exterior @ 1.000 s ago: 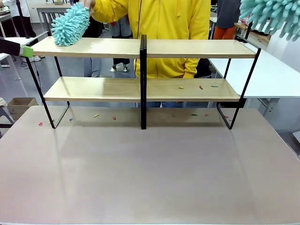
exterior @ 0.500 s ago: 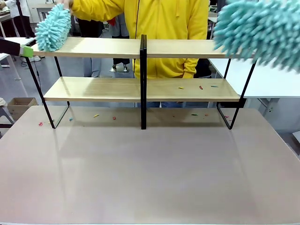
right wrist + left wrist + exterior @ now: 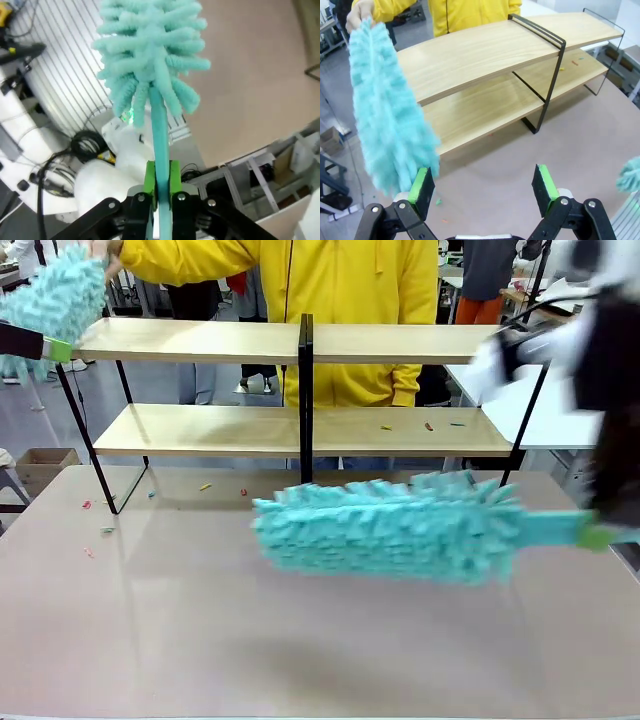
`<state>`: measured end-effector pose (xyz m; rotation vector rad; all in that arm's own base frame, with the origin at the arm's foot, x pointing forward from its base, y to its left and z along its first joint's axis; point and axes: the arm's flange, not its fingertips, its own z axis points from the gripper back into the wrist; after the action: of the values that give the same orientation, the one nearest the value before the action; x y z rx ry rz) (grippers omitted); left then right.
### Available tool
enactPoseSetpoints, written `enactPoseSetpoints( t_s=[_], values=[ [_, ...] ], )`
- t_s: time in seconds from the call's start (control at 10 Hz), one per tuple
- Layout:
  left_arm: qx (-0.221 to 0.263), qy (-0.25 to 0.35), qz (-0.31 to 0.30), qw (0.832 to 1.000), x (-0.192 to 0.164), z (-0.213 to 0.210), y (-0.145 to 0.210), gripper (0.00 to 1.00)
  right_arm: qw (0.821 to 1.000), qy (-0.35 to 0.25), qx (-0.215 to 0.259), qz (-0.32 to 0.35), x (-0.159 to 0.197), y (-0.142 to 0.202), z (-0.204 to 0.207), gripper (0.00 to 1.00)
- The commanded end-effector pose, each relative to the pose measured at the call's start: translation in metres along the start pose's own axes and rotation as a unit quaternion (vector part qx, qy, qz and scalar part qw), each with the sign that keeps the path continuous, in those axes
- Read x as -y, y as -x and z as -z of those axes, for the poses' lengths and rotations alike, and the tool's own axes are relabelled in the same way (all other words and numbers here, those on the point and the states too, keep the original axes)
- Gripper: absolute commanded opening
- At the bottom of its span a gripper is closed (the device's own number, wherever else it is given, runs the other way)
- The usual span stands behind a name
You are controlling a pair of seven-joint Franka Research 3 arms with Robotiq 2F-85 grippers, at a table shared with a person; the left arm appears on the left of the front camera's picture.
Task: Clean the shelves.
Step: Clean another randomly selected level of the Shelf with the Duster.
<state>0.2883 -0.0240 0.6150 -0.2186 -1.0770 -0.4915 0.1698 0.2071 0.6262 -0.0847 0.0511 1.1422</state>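
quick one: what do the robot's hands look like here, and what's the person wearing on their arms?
The left hand has black linkage fingers with silver pivot pins and flat bright green pads at the tips. The right hand has the same black body and green pads. The right arm looks white with black sections, though blurred. The person's sleeve is yellow, on a hooded top.

Two dusters (image 3: 385, 530) (image 3: 55, 295); one shelf rack (image 3: 200, 340)

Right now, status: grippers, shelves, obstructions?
Left gripper open. Right gripper shut on teal duster. Shelves: scraps on lower board. Person's duster at left end, near left gripper.
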Motion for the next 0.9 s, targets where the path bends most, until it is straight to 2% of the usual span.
enactPoseSetpoints(
  t_s=[0.0, 0.1, 0.2, 0.3, 0.4, 0.5, 0.6, 0.7, 0.8],
  values=[
    [0.000, -0.001, 0.010, 1.000, -0.002, -0.001, -0.001, 1.00, 0.998, -0.036, 0.003, -0.047, 0.003, -0.012, -0.015, 0.12],
    [0.000, -0.001, 0.010, 1.000, -0.002, -0.001, -0.001, 1.00, 1.000, 0.000, 0.000, 0.000, 0.000, 0.000, 0.000, 0.12],
    [0.000, -0.001, 0.010, 1.000, -0.002, -0.001, -0.001, 1.00, 1.000, 0.000, 0.000, 0.000, 0.000, 0.000, 0.000, 0.12],
    [0.000, -0.001, 0.010, 1.000, -0.002, -0.001, -0.001, 1.00, 1.000, -0.009, -0.011, -0.026, -0.009, -0.026, 0.008, 0.12],
    [0.000, -0.001, 0.010, 1.000, -0.002, -0.001, -0.001, 1.00, 0.998, 0.035, -0.042, 0.042, -0.014, -0.022, -0.003, 0.12],
    [0.000, -0.001, 0.010, 1.000, -0.002, -0.001, -0.001, 1.00, 0.990, 0.026, -0.097, 0.095, -0.006, -0.063, 0.011, 0.12],
    [0.000, -0.001, 0.010, 1.000, -0.002, -0.001, -0.001, 1.00, 0.988, 0.015, -0.115, 0.101, 0.005, -0.108, 0.033, 0.12],
    [0.000, -0.001, 0.010, 1.000, -0.002, -0.001, -0.001, 1.00, 0.978, 0.021, -0.134, 0.157, 0.016, -0.149, 0.055, 0.12],
    [0.000, -0.001, 0.010, 1.000, -0.002, -0.001, -0.001, 1.00, 0.981, 0.000, -0.106, 0.163, 0.022, -0.174, 0.065, 0.12]
  ],
)
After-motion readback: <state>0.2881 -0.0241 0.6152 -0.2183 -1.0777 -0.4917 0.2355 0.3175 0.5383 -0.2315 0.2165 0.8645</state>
